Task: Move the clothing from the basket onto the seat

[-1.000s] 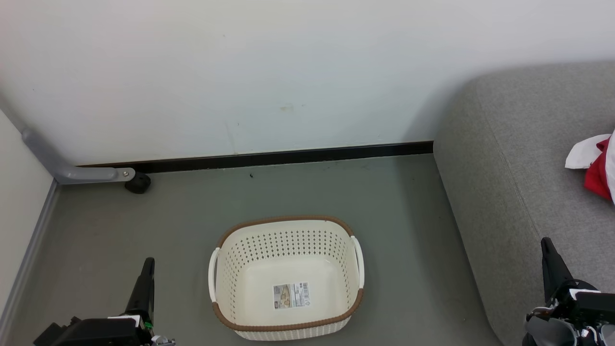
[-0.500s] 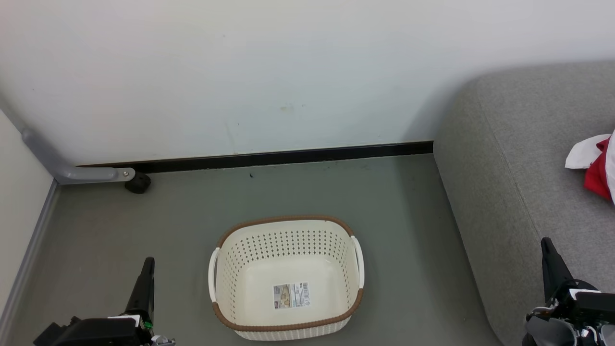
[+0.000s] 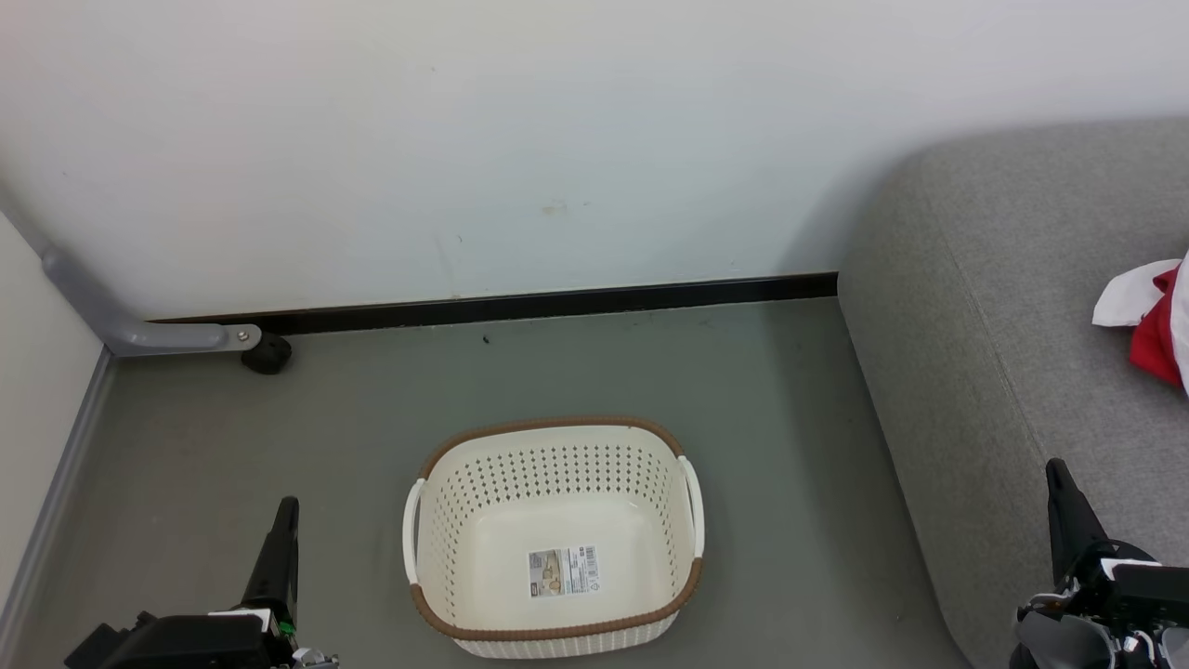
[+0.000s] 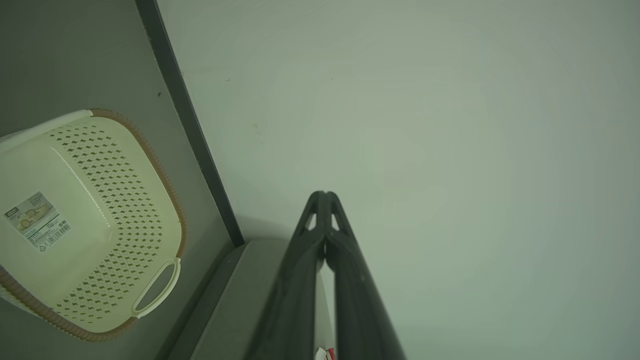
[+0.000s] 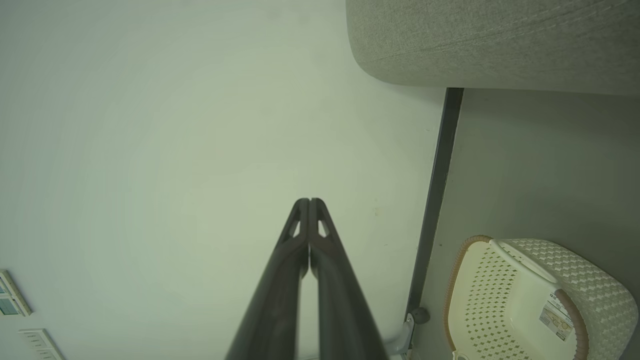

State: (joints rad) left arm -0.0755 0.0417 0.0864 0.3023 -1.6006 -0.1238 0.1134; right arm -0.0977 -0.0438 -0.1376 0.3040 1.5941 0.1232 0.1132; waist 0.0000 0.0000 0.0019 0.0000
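Observation:
The cream basket (image 3: 689,509) with a brown rim stands on the grey floor, holding nothing but its label sticker; it also appears as the basket (image 4: 165,220) and the basket (image 5: 465,280). On the grey seat (image 3: 1012,279) at the right edge lies red and white clothing (image 3: 1152,316). My left gripper (image 3: 288,506) is shut and empty, low at the left of the basket, fingertips together (image 4: 324,194). Over the seat's front edge my right gripper (image 3: 1054,469) is shut and empty too, tips touching (image 5: 309,201).
A white wall with a black baseboard (image 3: 539,302) runs behind the basket. A grey bracket with a black wheel (image 3: 267,353) sits in the left corner. Open floor (image 3: 372,418) surrounds the basket.

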